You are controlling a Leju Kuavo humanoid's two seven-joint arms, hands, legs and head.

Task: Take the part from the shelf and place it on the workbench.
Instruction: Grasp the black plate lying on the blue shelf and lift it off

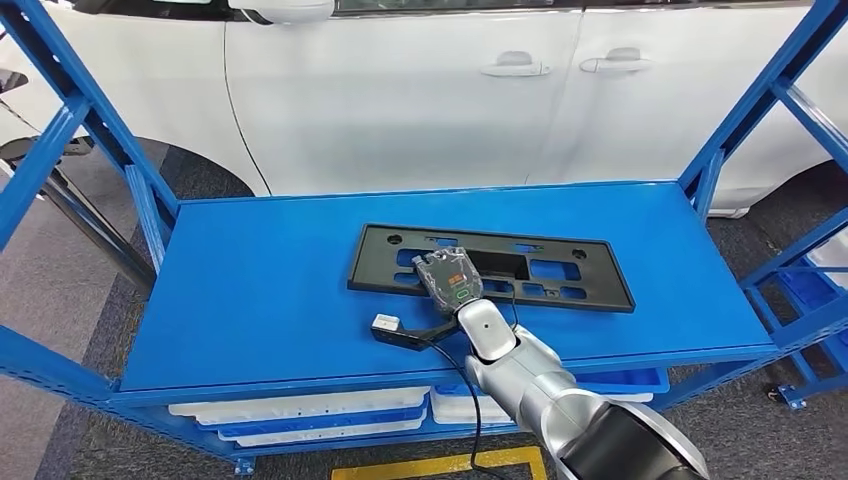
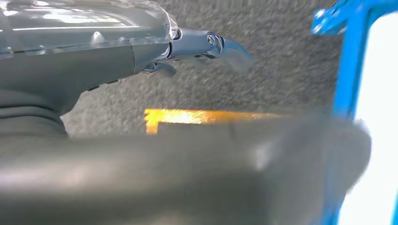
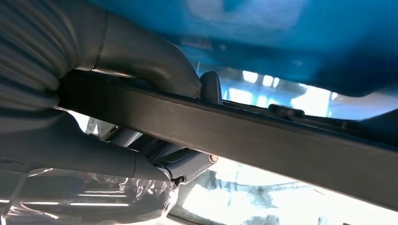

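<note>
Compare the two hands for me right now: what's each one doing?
The right hand reaches over the blue shelf and grips the black plate's near edge, thumb on one face. The left hand holds nothing and hangs over grey floor. Both wear clear plastic covers.

Head view high over shelf (image 1: 250, 290), wrist views close, left facing floor (image 2: 263, 89)

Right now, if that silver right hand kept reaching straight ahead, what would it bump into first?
The right hand already rests on the flat black plastic frame, seemingly gripping its near edge. Further ahead lies bare blue shelf surface, then probably the white car door, though depth is unclear.
</note>
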